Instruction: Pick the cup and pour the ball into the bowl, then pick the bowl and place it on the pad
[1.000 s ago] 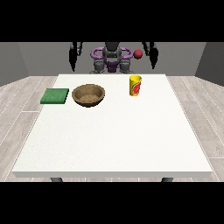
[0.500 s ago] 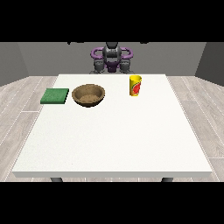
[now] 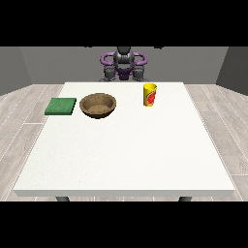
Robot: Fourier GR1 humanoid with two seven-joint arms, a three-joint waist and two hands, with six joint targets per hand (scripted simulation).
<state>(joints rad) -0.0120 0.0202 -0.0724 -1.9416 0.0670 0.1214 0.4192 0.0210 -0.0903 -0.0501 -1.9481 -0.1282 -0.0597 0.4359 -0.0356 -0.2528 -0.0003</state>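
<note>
Cup [image 3: 150, 94] stands upright on the table [image 3: 126, 155], well apart from the bowl [image 3: 98, 105]; the pad [image 3: 61, 106] lies just left of the bowl. We see neither hand, so their state is unknown. Tipping the cup off-centre over the bowl could spill the ball.

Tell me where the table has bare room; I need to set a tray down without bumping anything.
The whole near half of the table, from the bowl and cup to the front edge, is bare. So is the strip right of the cup. The far row is crowded: green pad, bowl, then cup, with a modest gap between bowl and cup.
</note>
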